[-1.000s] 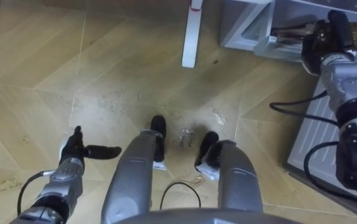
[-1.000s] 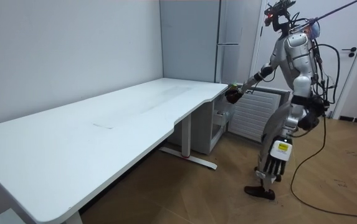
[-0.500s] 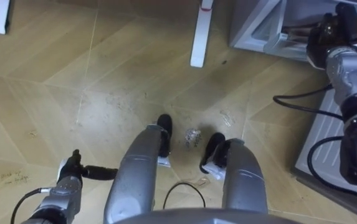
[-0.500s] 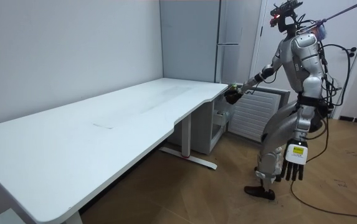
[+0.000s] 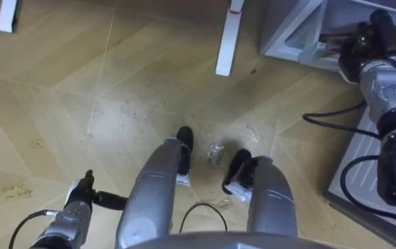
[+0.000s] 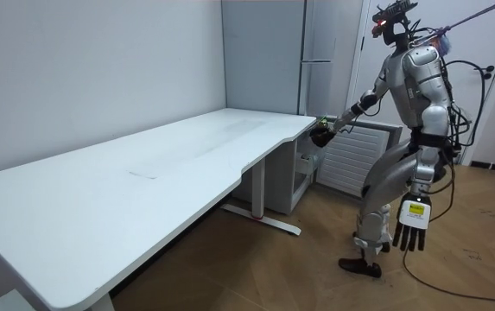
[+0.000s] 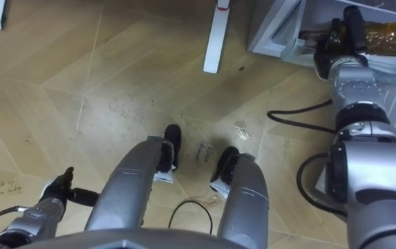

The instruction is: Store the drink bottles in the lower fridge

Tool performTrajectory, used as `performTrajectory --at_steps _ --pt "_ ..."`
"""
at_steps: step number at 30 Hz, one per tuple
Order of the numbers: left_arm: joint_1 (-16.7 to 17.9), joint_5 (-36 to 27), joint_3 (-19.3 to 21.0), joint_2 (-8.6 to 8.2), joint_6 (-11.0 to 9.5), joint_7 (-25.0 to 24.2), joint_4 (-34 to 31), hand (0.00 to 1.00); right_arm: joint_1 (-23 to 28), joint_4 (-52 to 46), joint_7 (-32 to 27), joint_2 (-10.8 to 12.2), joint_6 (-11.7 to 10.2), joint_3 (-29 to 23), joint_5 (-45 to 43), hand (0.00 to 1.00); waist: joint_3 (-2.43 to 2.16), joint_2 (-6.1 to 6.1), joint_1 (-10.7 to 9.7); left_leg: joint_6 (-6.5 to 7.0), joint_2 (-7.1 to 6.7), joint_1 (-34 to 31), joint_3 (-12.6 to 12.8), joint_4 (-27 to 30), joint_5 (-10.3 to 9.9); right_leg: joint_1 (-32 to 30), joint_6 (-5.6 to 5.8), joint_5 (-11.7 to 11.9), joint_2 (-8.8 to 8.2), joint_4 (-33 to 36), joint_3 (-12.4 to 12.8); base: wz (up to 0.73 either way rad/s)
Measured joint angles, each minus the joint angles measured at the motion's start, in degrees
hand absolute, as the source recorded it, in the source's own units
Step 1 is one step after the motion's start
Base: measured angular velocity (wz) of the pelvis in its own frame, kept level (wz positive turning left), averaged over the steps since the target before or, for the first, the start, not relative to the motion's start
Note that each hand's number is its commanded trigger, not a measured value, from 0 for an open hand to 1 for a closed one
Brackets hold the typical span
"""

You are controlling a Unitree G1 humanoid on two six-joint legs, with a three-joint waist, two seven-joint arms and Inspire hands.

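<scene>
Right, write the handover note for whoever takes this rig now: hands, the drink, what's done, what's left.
Hands: the right hand is shut on a drink bottle, held out forward just off the corner of the white desk. The left hand is open and hangs empty by the leg.
Position: the robot stands on the wood floor by the desk's corner, with the tall grey fridge beyond it.
Done: one drink is in hand.
Left: put it in the lower fridge. I cannot tell whether the lower door is open.

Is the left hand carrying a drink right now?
No, the left hand hangs open and empty by the robot's side; the right hand grips the bottle.
</scene>
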Motion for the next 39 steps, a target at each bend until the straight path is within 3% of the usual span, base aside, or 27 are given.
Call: performTrajectory --at_steps 12,20,39 --pt "0.0 0.02 -0.88 0.11 0.31 0.02 -0.03 0.0 0.0 0.12 2.92 -0.04 1.18 3.07 -0.29 0.0 0.13 -0.22 0.06 -0.52 0.04 -0.58 -0.61 0.92 -0.62 -0.03 -0.36 -1.04 -0.04 0.75 -0.79 0.01" --pt "0.0 0.01 -0.88 0.14 0.3 0.1 -0.05 0.0 -0.02 0.09 5.22 -0.11 1.17 3.11 -0.41 0.0 0.57 -1.01 0.0 -0.81 0.05 -0.66 -0.88 1.03 -0.84 -0.02 -0.52 -1.37 0.03 0.9 -0.94 0.0" --pt "0.06 -0.03 -3.23 0.5 0.48 -0.82 0.03 0.0 -0.39 1.76 7.43 -0.8 0.95 5.32 -0.82 0.0 0.6 -0.85 0.51 -1.08 0.14 -0.26 -1.86 2.02 -1.14 0.84 -0.61 -1.52 0.18 1.31 -1.5 0.0"
